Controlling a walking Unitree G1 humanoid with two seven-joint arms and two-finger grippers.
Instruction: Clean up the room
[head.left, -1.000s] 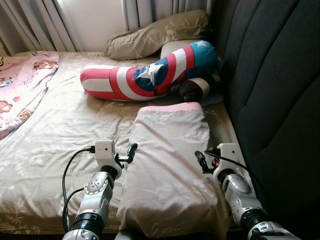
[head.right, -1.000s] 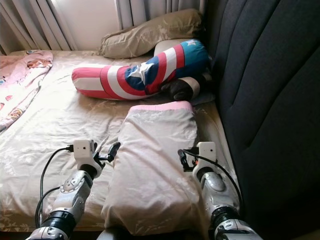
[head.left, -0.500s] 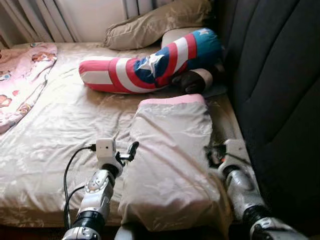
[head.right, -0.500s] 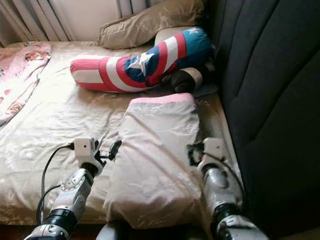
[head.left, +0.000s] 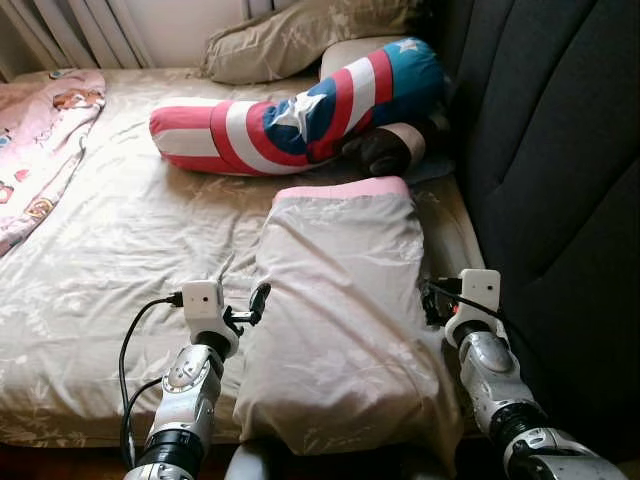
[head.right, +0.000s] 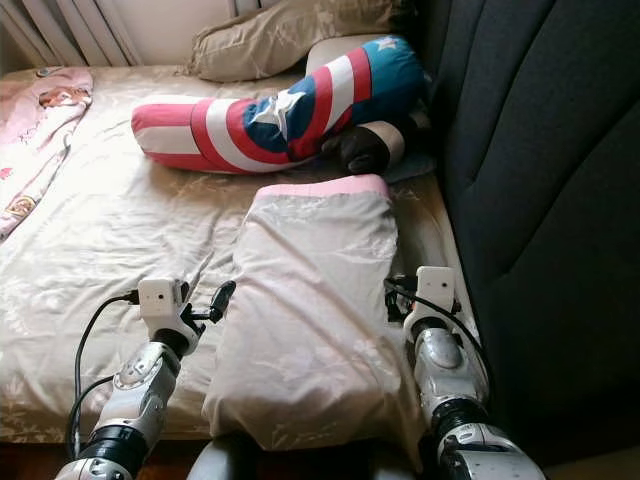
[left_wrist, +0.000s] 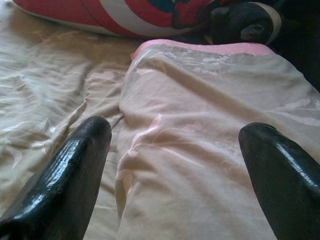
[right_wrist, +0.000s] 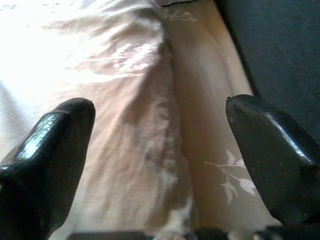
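**Pillow bracketed by both grippers, grab not made — slip risk high**

The beige pillow with pink trim (head.left: 340, 300) lies lengthwise on the bed (head.left: 110, 260), near end overhanging the front edge, far end near the stars-and-stripes bolster (head.left: 290, 115).

Left gripper (left_wrist: 175, 165): fingers wide apart, straddling the pillow's left edge, no contact that I can see. Right gripper (right_wrist: 160, 150): fingers also wide apart, over the pillow's right edge and the strip of sheet beside the dark headboard (head.left: 560, 170).

Risks, as I judge them:
- Satin-looking cover: a shallow pinch likely grabs only fabric, and the filling sags out.
- Right fingers may catch the bedsheet along with the pillow and drag it.
- Little room on the right, so the arm could scrape the headboard.
- Uneven closing would twist the pillow off the bed edge.
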